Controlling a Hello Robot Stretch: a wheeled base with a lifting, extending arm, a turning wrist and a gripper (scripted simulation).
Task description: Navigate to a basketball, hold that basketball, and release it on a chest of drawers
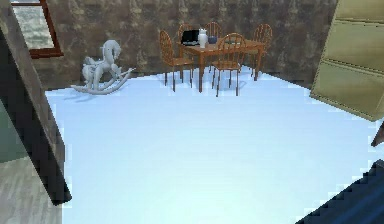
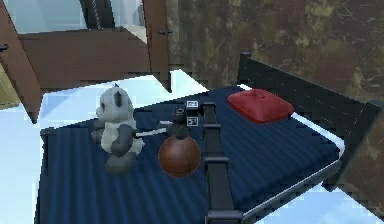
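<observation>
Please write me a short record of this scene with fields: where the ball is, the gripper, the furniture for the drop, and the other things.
ball: dark reddish-brown ball on the dark blue bed, beside a panda toy
gripper: gripper at the arm's far end, by the ball; cannot tell whether it holds anything
pillow: red pillow near the headboard
drop place: pale chest of drawers at the forward view's right
other: rocking horse; wooden table with chairs
</observation>
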